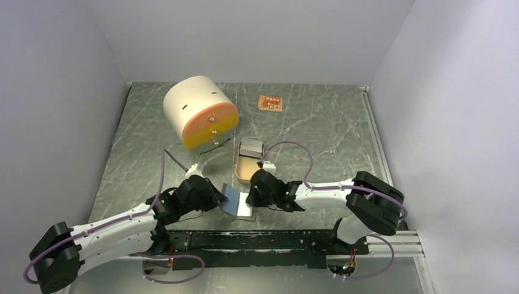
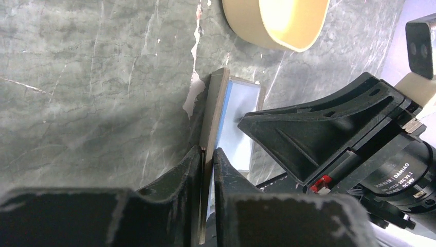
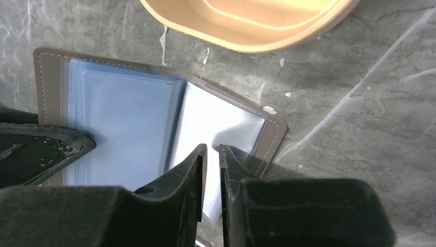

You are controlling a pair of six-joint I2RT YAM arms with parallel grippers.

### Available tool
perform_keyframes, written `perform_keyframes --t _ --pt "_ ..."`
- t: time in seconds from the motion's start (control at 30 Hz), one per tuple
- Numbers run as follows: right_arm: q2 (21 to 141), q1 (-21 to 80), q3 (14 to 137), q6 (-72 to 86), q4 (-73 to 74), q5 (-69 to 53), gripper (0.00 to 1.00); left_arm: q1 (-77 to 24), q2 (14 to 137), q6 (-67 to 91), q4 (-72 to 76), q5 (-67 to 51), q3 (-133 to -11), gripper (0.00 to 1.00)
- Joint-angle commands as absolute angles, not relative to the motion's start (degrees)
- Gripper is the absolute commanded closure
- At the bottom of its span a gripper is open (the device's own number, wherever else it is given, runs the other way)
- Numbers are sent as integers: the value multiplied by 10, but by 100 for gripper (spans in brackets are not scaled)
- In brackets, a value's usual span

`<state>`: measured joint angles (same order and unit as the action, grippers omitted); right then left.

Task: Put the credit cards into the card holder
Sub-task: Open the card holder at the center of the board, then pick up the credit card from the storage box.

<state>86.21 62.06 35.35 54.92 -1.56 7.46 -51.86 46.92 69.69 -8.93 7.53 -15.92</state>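
Soft, even overhead light.
Wrist views blur up close; pale glare across the open card holder point(image 3: 123, 113).

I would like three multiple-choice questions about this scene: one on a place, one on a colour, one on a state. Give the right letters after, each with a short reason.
1. Where does the orange card lie?
A. Inside the card holder
B. In the tan oval tin
C. On the table, beyond the tin

2. What colour is the top of the flat face of the cream cylinder?
A. Orange
B. Green
C. Black

3. In what state is the card holder?
A. Shut flat
B. Open, clear sleeves showing
C. Standing in the tin

1 C: it lies alone on the marbled table near the back wall.
2 A: the round end facing the arms is orange at the top.
3 B: its stitched cover is opened, sleeves exposed.
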Motion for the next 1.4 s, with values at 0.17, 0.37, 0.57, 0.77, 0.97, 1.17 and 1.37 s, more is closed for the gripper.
perform_keyframes --t 0.17,0.37,0.57,0.77,0.97,1.17,1.37 --pt "849 621 334 510 31 121 79 -519 460 700 -125 79 -155 69" --pt "815 621 348 473 11 96 75 -520 457 681 -114 67 -160 85" --pt "800 621 388 419 16 89 68 -519 449 662 -115 66 -175 91" --pt "754 612 416 268 -16 114 64 -519 464 657 -112 66 -179 91" --pt "785 493 493 105 6 -13 53 -519 480 651 -96 61 -183 91" --pt "864 475 551 -88 4 68 39 -519 489 645 -92 62 -192 91" --pt "948 464 603 -205 0 74 37 -519 480 646 -93 61 -190 91"
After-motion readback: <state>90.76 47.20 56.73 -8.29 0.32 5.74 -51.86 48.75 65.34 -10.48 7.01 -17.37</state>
